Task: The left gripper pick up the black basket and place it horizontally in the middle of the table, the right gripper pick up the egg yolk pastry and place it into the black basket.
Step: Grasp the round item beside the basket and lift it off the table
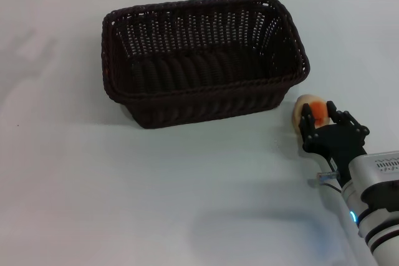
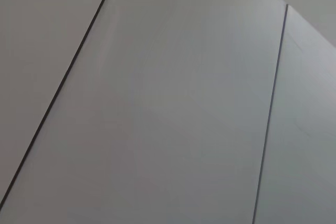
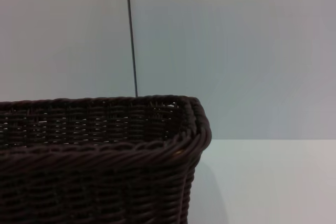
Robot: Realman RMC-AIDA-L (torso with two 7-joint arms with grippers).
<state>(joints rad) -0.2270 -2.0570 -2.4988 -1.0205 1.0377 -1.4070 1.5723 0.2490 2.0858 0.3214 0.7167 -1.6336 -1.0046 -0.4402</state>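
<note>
White tabletop [image 1: 93, 191] fills the head view, with pale wall panels behind; the black basket [image 1: 202, 60] is seen upright and lengthwise near the middle of the table, so the first part of the task is judged done. The egg yolk pastry [image 1: 310, 114] lies on the table just beside the basket's right end, not yet inside; the right gripper [image 1: 325, 128] is set around it, fingers [image 1: 307, 119] still closing toward its sides, though a firm clench cannot be confirmed. Lifting and dropping into the basket are judged to remain. The left gripper is not seen in any view; only wall panels are shown by its wrist camera. The basket's braided rim and corner [image 3: 194, 116] are shown close by the right wrist view, which shows neither pastry nor fingers.
</note>
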